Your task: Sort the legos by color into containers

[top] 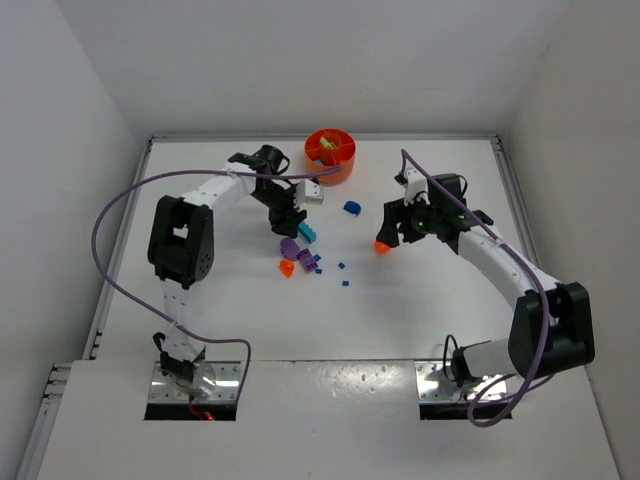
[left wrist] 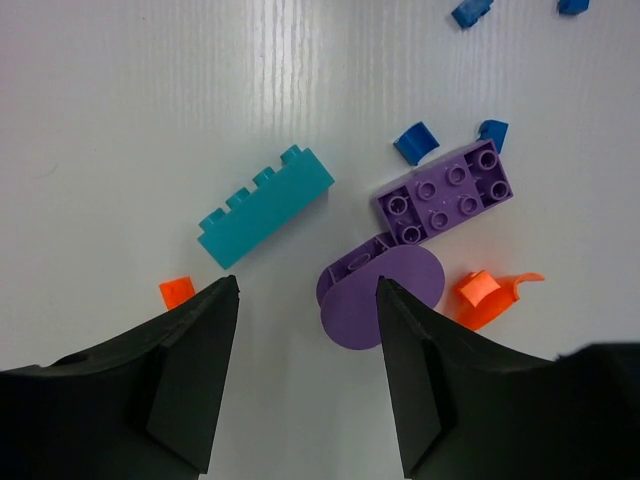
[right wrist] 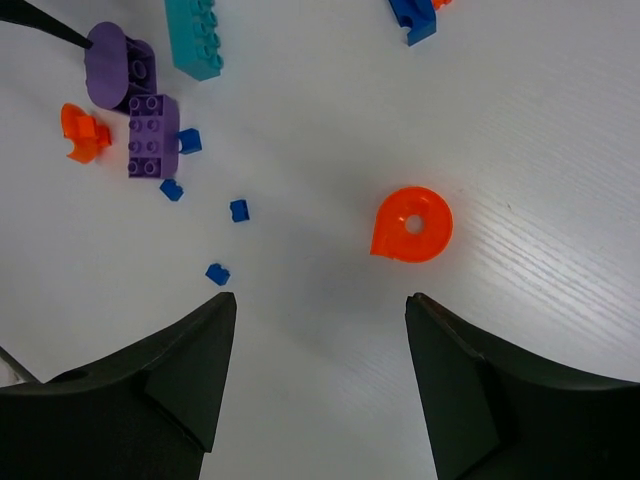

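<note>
The left end effector [left wrist: 308,285], jaws apart and empty, hangs just short of the cyan brick [left wrist: 265,206] and purple disc [left wrist: 385,290], while the right end effector [right wrist: 320,298], likewise apart, faces the orange ring [right wrist: 412,224] on the bench [right wrist: 530,120].

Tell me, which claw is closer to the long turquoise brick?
Left. The left gripper hangs right next to the turquoise brick, which lies just ahead of it. The right gripper is well off to the side, by a round orange piece.

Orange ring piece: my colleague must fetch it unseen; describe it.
Find the round bright-orange plastic dish at the table's far edge. Nearer, to its right, a flat orange plastic ring lies alone. Only it has a centre hole and one pointed corner.
</note>
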Motion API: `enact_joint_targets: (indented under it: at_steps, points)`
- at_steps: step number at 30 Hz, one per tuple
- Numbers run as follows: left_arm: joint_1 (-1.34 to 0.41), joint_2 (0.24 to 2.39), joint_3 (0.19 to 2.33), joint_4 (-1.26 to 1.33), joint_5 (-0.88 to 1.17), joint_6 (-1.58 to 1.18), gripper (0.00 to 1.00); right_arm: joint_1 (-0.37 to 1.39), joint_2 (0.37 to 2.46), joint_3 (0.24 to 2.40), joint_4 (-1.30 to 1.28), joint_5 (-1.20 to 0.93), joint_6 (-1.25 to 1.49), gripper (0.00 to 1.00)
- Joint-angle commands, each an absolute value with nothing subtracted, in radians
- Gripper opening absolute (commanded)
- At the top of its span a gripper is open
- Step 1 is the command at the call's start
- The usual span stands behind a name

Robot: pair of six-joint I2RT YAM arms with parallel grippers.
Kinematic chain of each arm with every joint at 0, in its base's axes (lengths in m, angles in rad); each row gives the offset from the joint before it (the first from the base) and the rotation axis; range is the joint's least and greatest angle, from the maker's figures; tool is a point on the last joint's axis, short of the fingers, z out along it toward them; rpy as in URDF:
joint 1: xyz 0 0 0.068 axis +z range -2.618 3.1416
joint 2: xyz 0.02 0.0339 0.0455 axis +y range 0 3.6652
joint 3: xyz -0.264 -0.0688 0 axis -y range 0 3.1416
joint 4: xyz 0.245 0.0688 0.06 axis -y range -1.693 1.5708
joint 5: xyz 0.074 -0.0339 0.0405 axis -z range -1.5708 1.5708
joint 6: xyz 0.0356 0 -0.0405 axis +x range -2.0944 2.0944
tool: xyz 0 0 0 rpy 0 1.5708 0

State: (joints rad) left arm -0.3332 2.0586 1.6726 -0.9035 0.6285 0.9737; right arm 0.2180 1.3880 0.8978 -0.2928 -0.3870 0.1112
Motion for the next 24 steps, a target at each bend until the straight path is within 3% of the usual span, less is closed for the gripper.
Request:
enact_joint_targets:
  at_steps: [1,24]
  points:
    - [-0.360,2.062,1.721,-0.867,0.675,1.106,0.63,0.213,1.353,0.893,-0.275,-0.407,0.091,0.70]
    - [-0.397,2.143,1.661,-0.712,0.581,1.207,0.61,0.213,1.416,0.922,-0.293,-0.407,0.091,0.70]
